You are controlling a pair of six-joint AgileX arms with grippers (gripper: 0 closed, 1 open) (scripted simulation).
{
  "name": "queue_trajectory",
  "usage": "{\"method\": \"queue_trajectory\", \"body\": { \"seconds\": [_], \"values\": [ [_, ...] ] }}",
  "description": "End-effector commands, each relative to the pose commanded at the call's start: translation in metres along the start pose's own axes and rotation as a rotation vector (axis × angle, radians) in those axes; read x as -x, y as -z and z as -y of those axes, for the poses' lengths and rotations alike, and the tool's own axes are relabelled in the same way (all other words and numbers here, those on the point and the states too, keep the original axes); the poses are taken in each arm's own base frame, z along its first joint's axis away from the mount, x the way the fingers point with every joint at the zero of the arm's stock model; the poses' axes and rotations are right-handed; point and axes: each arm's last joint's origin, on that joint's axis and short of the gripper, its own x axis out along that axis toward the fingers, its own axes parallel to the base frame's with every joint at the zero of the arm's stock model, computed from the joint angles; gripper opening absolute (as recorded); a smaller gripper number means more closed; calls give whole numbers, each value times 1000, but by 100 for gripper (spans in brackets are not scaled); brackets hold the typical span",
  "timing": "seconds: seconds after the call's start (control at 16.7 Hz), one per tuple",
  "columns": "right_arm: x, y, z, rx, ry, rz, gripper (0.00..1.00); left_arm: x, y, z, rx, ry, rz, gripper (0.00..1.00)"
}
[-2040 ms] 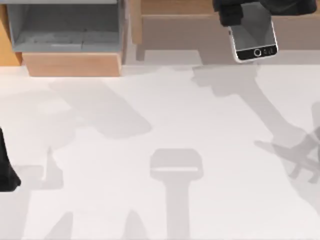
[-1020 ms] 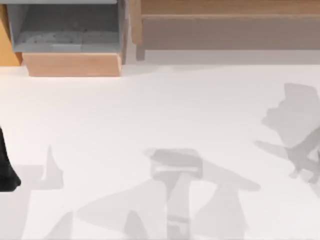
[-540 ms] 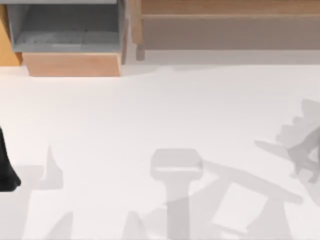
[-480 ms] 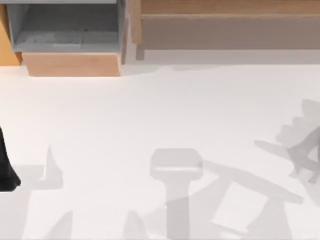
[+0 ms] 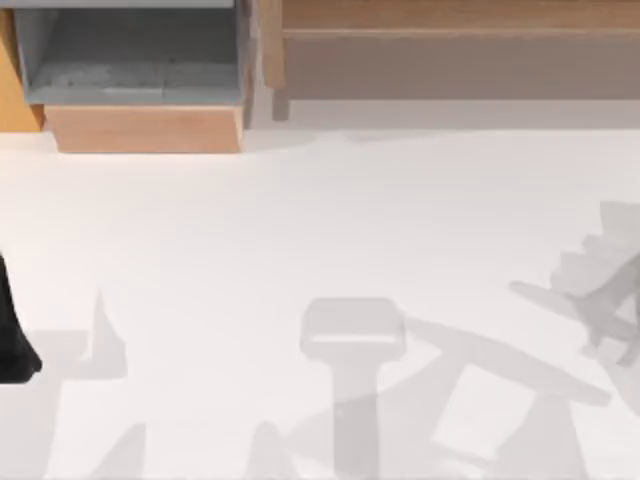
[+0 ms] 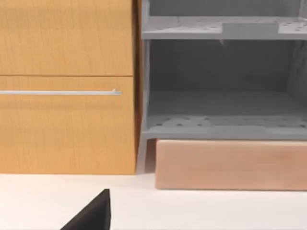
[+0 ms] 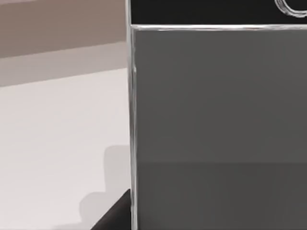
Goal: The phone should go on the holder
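Close against my right wrist camera, the phone (image 7: 216, 120) covers the right-hand part of the frame: grey screen, silver rim, black band and part of the round button (image 7: 292, 5) at upper right. It hangs above the white table (image 7: 57, 124), so I judge the right arm carries it, though I cannot tell how the pincer stands. At the left edge of the top view, my left arm (image 5: 12, 340) sits parked; its pincer state I cannot tell. Far back, upper left, stand grey shelves (image 5: 130, 60) and wood cabinet (image 6: 67, 86). Holder not located. Risk: a blind descent could miss it or tip the phone.
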Motion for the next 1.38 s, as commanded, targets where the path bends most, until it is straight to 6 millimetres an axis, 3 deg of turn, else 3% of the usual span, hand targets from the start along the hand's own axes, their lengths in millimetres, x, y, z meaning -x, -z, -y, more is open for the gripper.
{"method": "queue_trajectory", "body": {
  "seconds": [0.24, 0.6, 0.96, 1.26, 1.38],
  "values": [
    [-7, 6, -3, 2, -18, -2, 0, 0, 0, 0, 0, 0, 0, 100],
    [-17, -5, 1, -122, -7, 77, 0, 0, 0, 0, 0, 0, 0, 100],
    [-43, -6, 4, -46, 24, 27, 0, 0, 0, 0, 0, 0, 0, 100],
    [-46, -6, 4, -35, 23, 21, 0, 0, 0, 0, 0, 0, 0, 100],
    [-46, -6, 4, -35, 23, 21, 15, 0, 0, 0, 0, 0, 0, 100]
  ]
}}
